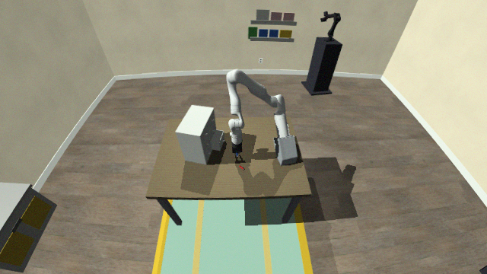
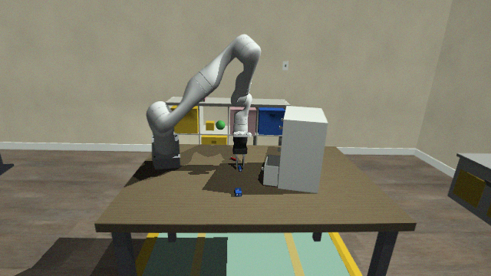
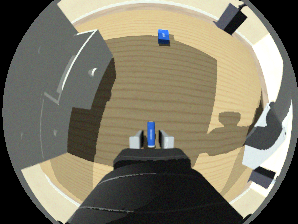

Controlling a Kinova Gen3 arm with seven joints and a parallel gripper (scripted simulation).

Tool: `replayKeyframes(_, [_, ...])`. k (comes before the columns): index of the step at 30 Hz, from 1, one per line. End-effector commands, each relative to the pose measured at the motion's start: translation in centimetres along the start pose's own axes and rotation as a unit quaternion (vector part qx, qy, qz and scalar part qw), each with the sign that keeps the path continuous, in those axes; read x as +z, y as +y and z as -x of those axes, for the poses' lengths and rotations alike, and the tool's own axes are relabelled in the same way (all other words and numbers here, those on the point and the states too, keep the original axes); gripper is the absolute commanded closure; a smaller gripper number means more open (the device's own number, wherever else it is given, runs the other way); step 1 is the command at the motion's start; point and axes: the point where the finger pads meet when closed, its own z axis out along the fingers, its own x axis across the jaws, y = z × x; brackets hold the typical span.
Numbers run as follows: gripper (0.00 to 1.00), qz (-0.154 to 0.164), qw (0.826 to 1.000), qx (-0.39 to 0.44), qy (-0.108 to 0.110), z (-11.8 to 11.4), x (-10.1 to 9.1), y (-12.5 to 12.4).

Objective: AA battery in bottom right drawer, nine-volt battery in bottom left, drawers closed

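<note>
The AA battery (image 1: 237, 154) (image 2: 240, 169) (image 3: 151, 129), blue and slim, lies on the table between my fingertips, with a gap on each side. My gripper (image 1: 238, 160) (image 2: 240, 166) (image 3: 151, 136) is part open, pointing down low over it and holding nothing. The nine-volt battery (image 2: 238, 192) (image 3: 163, 36), a blue block, lies on the table towards the exterior camera; the arm hides it in the top view. The white chest (image 1: 195, 146) (image 2: 302, 157) (image 3: 29, 92) stands upright. Its bottom right drawer (image 1: 218, 141) (image 2: 271, 176) (image 3: 99, 73) is pulled partly out. The other drawers look pushed in.
A small red object (image 1: 242, 167) (image 2: 232, 158) lies on the table (image 1: 167, 183) (image 2: 173, 208) near the gripper, on the side away from the nine-volt battery. The open drawer sticks out between the chest and my gripper's side of the table. The arm's base (image 1: 287, 150) (image 2: 166, 153) stands opposite the chest.
</note>
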Motion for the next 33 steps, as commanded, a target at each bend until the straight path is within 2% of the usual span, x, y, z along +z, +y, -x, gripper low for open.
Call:
replayKeyframes(1, [0.39,0.001,1.0,0.0,-0.001,0.0,-0.1,0.0])
replayKeyframes(7, [0.39,0.001,1.0,0.0,-0.001,0.0,0.1,0.0])
replayKeyframes(20, [0.39,0.001,1.0,0.0,-0.001,0.0,2.0,0.1])
replayKeyframes(33, [0.39,0.001,1.0,0.0,-0.001,0.0,2.0,0.1])
